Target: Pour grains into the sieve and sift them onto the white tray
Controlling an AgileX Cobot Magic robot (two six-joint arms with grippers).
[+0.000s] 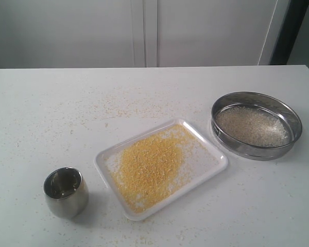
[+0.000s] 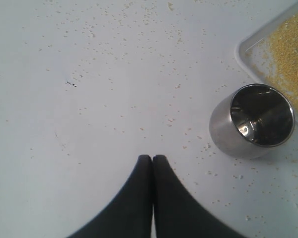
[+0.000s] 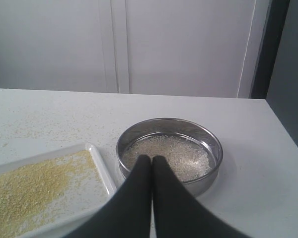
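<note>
The white tray (image 1: 212, 163) (image 3: 103, 171) (image 2: 244, 53) lies mid-table with a heap of fine yellow-orange grains (image 1: 147, 167) (image 3: 25, 183) (image 2: 288, 49) on it. To its right stands the sieve (image 1: 294, 121) (image 3: 214, 144), holding pale whitish kernels (image 1: 252, 126) (image 3: 181, 153). A small shiny steel cup (image 1: 67, 192) (image 2: 252, 121) stands upright and looks empty, left of the tray. Neither arm shows in the exterior view. My left gripper (image 2: 152, 158) is shut with nothing in it, hanging over bare table beside the cup. My right gripper (image 3: 152, 159) is shut and empty, in front of the sieve.
Loose grains (image 1: 118, 105) (image 2: 139, 29) are scattered over the white tabletop (image 1: 41, 113), thickest behind the tray. A white wall with panel seams (image 1: 144, 31) stands behind the table's far edge. A dark upright (image 1: 288, 31) rises at the back right.
</note>
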